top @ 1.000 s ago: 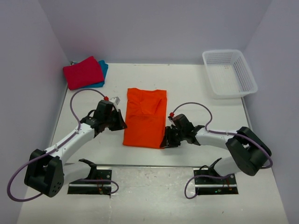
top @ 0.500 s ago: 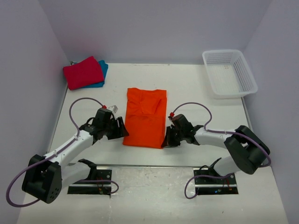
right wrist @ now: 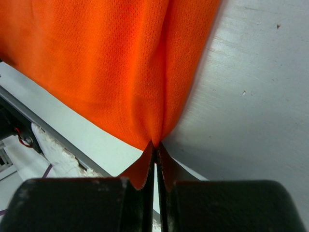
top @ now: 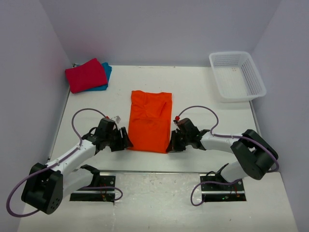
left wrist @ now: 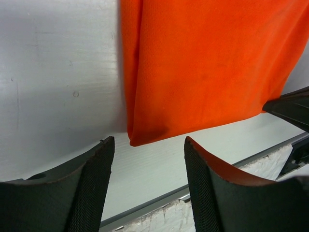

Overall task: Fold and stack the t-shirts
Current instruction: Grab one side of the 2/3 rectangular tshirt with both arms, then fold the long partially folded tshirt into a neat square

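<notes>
Moved since a second ago: left pincer [top: 122, 140] has dropped back toward me and swung in, and now it's right at the near left corner of the orange t-shirt [top: 149, 121]. Right pincer [top: 172, 144] has hardly budged.
Left pincer: wide open, fingers [left wrist: 91, 188] spread either side of that corner. The corner sits at the mouth of the gap, and I see no contact yet.
Right pincer: clamped tight on the near right corner, cloth bunched into the tips in the wrist view.
Orange t-shirt: flat on the table [top: 203, 92], mid-table between my arms. It's a narrow strip running away from me, both sides turned in.
Done so far: crimson t-shirt [top: 86, 75] lies folded on top of the teal t-shirt [top: 107, 72] at the far left corner. Two of three look finished to me.
Left to do: grab the left corner, fold the orange strip across, then carry it over to that stack. That's my reading, well past halfway.
Left arm pose: low and stretched out from its base, forearm angling in to the right, wrist close to the table.
Right arm pose: elbow thrown out to the right, forearm pointing left and lying low along the near edge.
Basket: white basket [top: 237, 75] sits far right, well apart from the action.
</notes>
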`<state>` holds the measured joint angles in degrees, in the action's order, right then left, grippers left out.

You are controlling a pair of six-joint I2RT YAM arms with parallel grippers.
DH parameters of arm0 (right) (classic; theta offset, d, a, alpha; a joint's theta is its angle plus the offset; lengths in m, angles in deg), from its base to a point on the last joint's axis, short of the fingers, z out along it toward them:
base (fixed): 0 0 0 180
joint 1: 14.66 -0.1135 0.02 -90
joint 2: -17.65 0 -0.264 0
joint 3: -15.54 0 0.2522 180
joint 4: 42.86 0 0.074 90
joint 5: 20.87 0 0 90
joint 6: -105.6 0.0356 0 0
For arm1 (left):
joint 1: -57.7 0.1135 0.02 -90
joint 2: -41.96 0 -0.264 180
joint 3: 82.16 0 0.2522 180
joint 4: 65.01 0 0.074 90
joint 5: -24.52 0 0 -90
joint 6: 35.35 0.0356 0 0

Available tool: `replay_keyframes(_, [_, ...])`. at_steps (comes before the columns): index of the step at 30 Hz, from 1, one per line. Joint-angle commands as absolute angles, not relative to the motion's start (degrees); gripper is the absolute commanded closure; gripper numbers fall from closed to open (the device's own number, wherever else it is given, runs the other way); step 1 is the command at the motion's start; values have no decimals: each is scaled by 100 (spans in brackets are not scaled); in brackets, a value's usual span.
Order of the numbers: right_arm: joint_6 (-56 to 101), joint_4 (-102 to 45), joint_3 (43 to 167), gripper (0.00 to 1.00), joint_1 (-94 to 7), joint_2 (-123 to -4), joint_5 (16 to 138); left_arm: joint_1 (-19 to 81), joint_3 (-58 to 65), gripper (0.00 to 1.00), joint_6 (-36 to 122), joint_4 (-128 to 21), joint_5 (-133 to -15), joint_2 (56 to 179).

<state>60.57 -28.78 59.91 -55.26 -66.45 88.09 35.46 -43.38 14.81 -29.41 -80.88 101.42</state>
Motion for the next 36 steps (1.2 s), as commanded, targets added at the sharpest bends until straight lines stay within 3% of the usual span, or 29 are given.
replay_keyframes(1, [5946, -2672, 5830, 100, -5545, -6656, 8293, 3591, -4458, 39, 1352, -3148, -8227, 10269])
replay_keyframes(14, [5946, -2488, 5769, 100, -5545, -6295, 8258, 3582, -4686, 46, 1281, -3701, -8156, 10841])
replay_keyframes(16, [5955, -2479, 5751, 100, -5553, -6268, 8258, 3582, -4704, 54, 1281, -3693, -8174, 10806])
replay_keyframes(21, [5964, -2505, 5795, 100, -5553, -6338, 8258, 3582, -4844, 62, 1211, -3798, -8402, 10648])
replay_keyframes(24, [5981, -2567, 5830, 100, -5545, -6418, 8319, 3573, -4985, 72, 1150, -4017, -8657, 10656])
replay_keyframes(27, [5981, -2567, 5865, 100, -5588, -6505, 8285, 3573, -5134, 90, 1097, -4307, -8982, 10761])
replay_keyframes(28, [5972, -2489, 5883, 100, -5597, -6532, 8250, 3573, -5178, 100, 1079, -4343, -9026, 10753])
replay_keyframes(36, [5867, -1715, 6067, 100, -5975, -6041, 7565, 3564, -5091, 100, 1008, -3492, -8807, 9568])
